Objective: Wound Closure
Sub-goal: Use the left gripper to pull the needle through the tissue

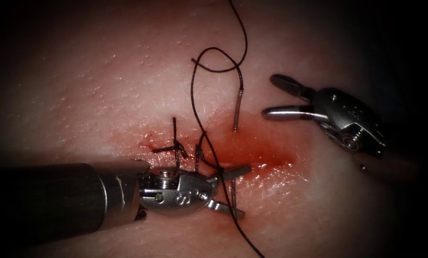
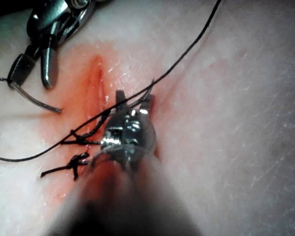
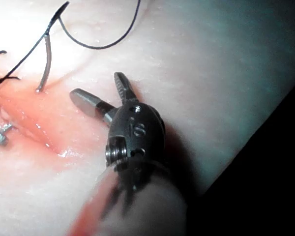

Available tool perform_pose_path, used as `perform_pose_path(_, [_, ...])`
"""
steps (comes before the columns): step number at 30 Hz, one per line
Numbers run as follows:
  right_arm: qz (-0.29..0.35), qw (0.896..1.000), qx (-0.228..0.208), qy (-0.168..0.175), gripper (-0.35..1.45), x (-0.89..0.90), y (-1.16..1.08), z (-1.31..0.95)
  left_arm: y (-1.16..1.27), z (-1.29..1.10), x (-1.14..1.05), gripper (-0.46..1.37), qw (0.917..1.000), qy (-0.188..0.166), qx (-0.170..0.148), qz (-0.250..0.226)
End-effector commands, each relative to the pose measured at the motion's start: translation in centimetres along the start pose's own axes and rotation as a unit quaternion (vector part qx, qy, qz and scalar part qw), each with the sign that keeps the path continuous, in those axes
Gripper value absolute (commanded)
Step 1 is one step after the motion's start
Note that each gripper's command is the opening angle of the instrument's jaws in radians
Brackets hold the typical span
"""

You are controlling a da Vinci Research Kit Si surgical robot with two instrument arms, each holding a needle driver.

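The curved needle (image 1: 236,111) stands in the tissue (image 1: 104,81) on the far side of the cut (image 1: 261,155), toward its right end. Its tail rises free with the dark thread (image 1: 209,138) attached. A thin grey length between the left tool's (image 1: 246,191) open jaws on the near side looks like the needle's point; the thread crosses there too. Nothing is clamped. The right tool (image 1: 269,95) hangs open and holds nothing, just right of the needle's tail. The left wrist view has the left tool (image 2: 134,97) open over the cut. The right tool (image 3: 96,84) is open beside the needle (image 3: 45,69).
Two tied stitches (image 1: 176,149) with short cut ends cross the cut's left part. Red fluid (image 1: 271,160) wets the cut's right part. The thread loops over the far tissue and trails off past the near edge (image 1: 252,246). The right tool (image 2: 44,54) is near the needle (image 2: 37,101).
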Motion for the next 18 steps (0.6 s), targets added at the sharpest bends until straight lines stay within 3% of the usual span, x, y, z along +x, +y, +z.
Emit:
perform_pose_path(1, [0.0,1.0,0.001,0.0,1.16,0.0,0.0,0.0,-0.01,-0.01,-0.01,-0.35,1.0,0.006,-0.007,-0.004])
perform_pose_path(18, [0.003,1.0,0.001,0.0,1.15,0.0,-0.01,0.0,-0.05,-0.06,0.0,-0.35,0.9993,0.025,-0.025,-0.006])
